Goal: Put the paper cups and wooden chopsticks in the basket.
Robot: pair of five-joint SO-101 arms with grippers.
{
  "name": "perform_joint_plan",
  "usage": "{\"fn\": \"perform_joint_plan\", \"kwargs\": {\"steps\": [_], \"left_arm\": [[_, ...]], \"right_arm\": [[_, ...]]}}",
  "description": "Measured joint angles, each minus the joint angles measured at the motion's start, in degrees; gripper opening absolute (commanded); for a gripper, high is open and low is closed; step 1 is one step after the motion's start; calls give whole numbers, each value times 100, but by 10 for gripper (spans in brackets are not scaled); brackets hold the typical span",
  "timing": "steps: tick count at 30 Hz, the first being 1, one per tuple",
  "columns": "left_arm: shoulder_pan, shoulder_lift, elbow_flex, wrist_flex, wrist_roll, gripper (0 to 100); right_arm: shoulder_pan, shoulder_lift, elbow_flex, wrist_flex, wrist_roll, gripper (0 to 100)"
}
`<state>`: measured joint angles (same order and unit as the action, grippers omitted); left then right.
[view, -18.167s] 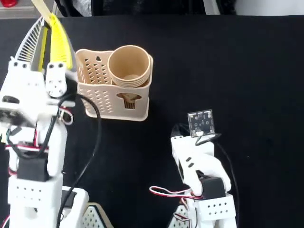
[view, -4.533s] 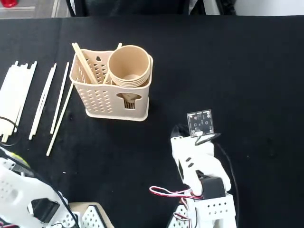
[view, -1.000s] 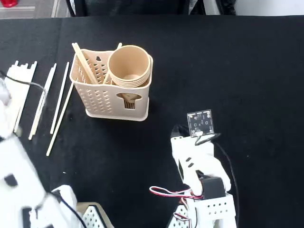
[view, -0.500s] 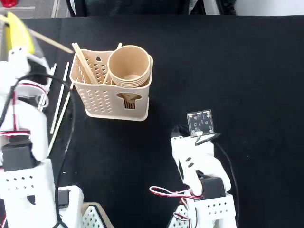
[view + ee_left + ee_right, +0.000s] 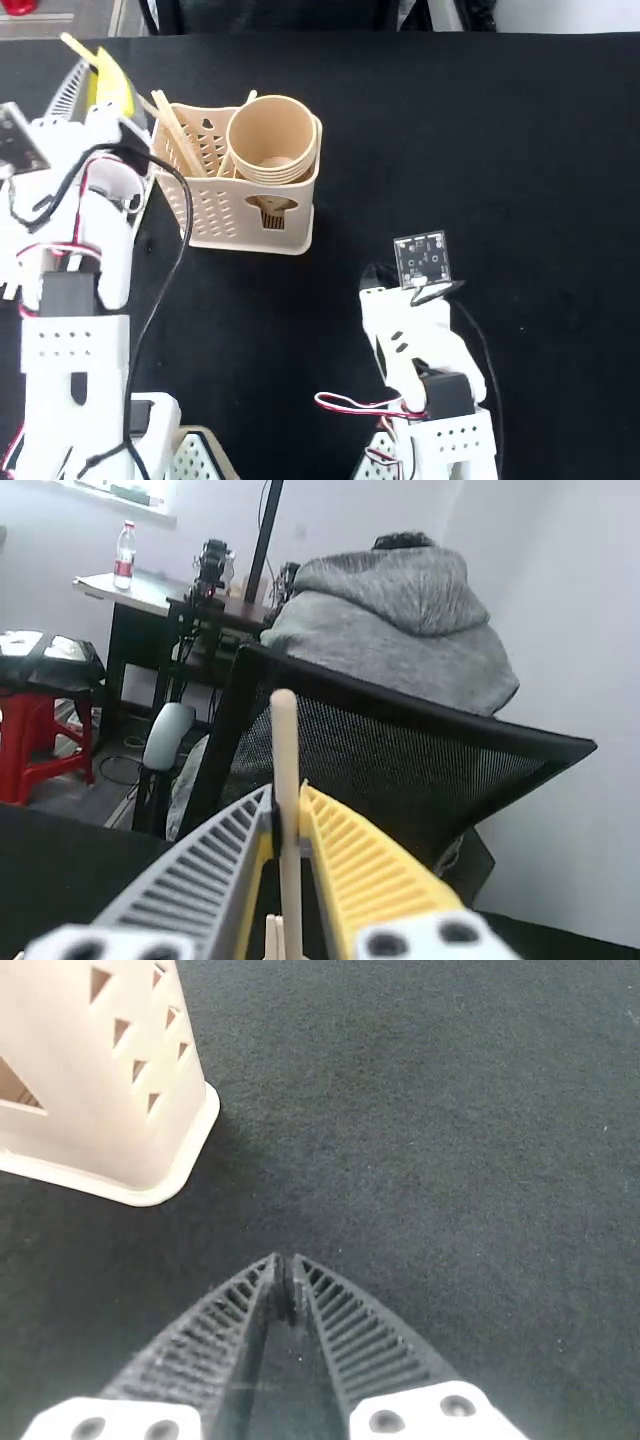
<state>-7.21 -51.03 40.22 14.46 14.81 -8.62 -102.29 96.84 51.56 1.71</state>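
- Your left fingers (image 5: 345, 855) are clenched on one wooden chopstick (image 5: 284, 745), held up just beside the basket (image 5: 235, 205).
- The paper cups (image 5: 271, 140) sit stacked inside the basket.
- More chopsticks (image 5: 175, 135) lean in the basket next to the cups.
- Your right fingers (image 5: 340, 1325) are pressed together with nothing between them, low over the black worktop (image 5: 500, 140), near a basket corner.

The high view looks down over the table (image 5: 520, 130); the left wrist view faces out at a mesh chair (image 5: 400, 770); the right wrist view, close, shares the high view's basket (image 5: 110, 1080).
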Motion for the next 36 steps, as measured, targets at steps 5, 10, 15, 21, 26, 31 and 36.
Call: {"fn": "perform_joint_plan", "kwargs": {"steps": [5,10,15,21,26,31,36], "left_arm": [[9,62,70,352,9,223],[9,149,-607,2382,0,337],[9,510,-1855,4237,-79,335],[-615,1600,-3543,5697,-651,335],[-1521,3130,-4686,6690,-1477,335],[-2101,4677,-5477,7174,-2813,259],[-2295,6048,-5943,6910,-4246,213]], "right_arm": [[0,0,0,0,0,15],[0,0,0,0,0,15],[0,0,0,0,0,15],[0,0,0,0,0,15],[0,0,0,0,0,15],[0,0,0,0,0,15],[0,0,0,0,0,15]]}}
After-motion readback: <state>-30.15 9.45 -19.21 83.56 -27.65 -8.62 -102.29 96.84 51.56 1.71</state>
